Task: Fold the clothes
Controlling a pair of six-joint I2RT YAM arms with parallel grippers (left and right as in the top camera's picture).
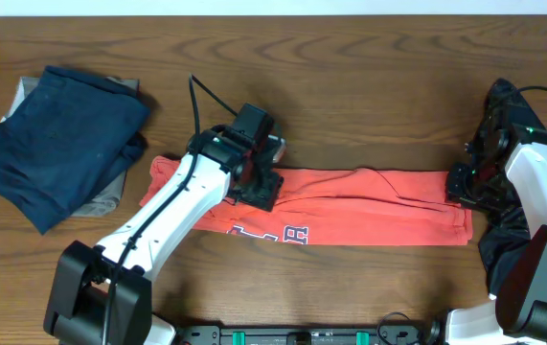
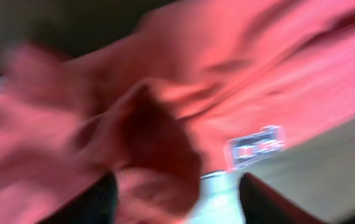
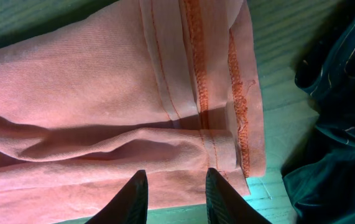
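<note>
t-shirt (image 1: pixel 369 206) lies long left-right; your right gripper (image 3: pixel 172 193) hovers part open over right hem, left gripper (image 1: pixel 257 187) over left part, opening unclear.

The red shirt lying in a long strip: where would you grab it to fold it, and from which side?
I'd take the stitched hem at the right end of the red shirt, coming in from the right, low along the table. The shirt lies flat in a long band, and that doubled edge looks like its thickest free part.

Coral-red T-shirt (image 1: pixel 378 206) (white block lettering); navy-blue garments (image 1: pixel 62 134); black shiny garment (image 1: pixel 500 247).
</note>
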